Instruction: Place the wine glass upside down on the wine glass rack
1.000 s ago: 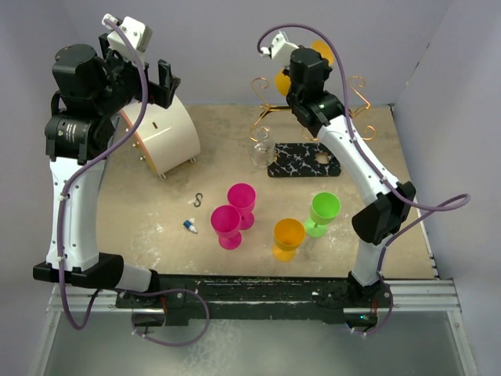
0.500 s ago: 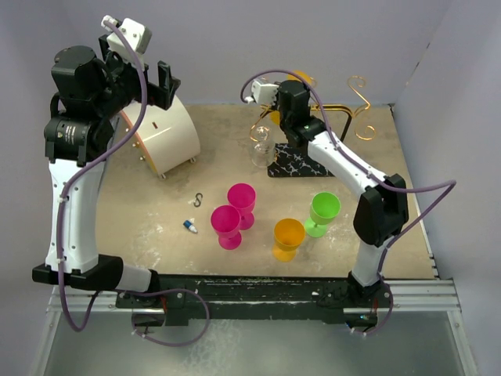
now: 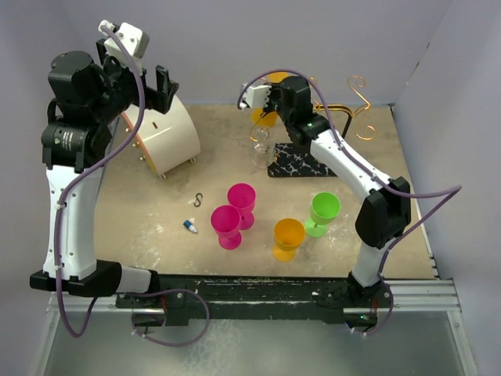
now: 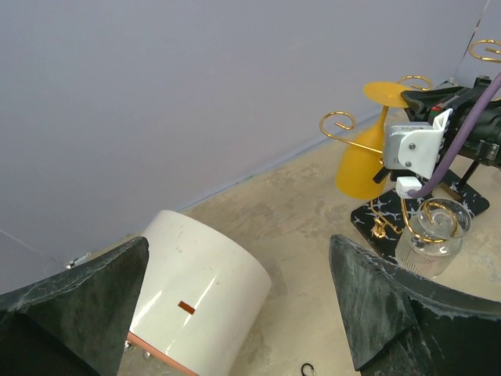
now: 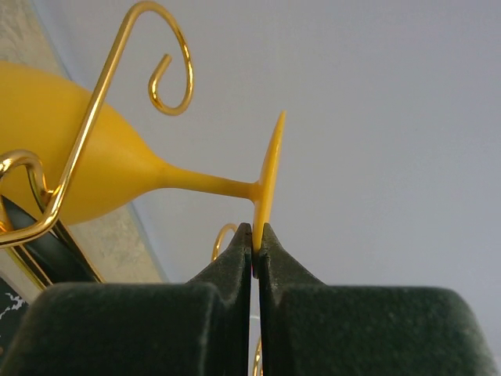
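While upside down, yellow wine glass point(image 5: 94, 168) in right tool point(image 5: 256, 235) beside rack point(image 3: 291, 166).

Right hand point(image 3: 272, 88) holds yellow wine glass point(image 3: 263, 119) (tilted) by the wine glass rack point(image 3: 301, 164).

From above, the right arm's wrist covers most of the wine glass point(image 3: 264, 118) and part of the wine glass rack point(image 3: 296, 166). In the right wrist view the glass's bowl runs off the left edge. Its foot's lower rim disappears between the pinched fingers of the right gripper point(image 5: 256, 236). The left wrist view's bottom edge cuts off the white cylinder point(image 4: 200, 290) and both fingers of the left gripper point(image 4: 237, 239). The blue-and-white item point(image 3: 190, 226) is too small to identify.
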`<action>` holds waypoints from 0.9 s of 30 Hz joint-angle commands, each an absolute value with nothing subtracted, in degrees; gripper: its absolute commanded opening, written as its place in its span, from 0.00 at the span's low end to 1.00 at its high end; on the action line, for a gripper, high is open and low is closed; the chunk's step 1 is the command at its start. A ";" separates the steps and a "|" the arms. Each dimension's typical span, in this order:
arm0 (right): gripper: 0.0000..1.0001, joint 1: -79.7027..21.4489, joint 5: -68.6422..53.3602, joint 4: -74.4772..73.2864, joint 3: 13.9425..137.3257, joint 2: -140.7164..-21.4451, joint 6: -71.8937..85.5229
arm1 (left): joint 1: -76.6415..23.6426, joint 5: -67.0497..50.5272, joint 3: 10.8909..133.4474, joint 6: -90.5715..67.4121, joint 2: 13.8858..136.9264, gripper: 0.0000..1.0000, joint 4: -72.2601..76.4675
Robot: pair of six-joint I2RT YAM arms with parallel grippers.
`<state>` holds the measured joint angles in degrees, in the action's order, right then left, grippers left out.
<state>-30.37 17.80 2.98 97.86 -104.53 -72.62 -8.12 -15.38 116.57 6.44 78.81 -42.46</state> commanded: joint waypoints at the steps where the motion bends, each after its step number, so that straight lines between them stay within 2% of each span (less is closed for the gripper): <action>1: 0.00 -30.32 12.34 1.31 102.91 -102.37 -72.32 | -7.65 -15.39 116.16 5.49 76.68 0.99 -39.74; 27: 0.00 -30.41 9.98 -1.47 109.45 -107.50 -78.30 | -7.56 -14.63 114.44 6.21 74.54 0.99 -39.04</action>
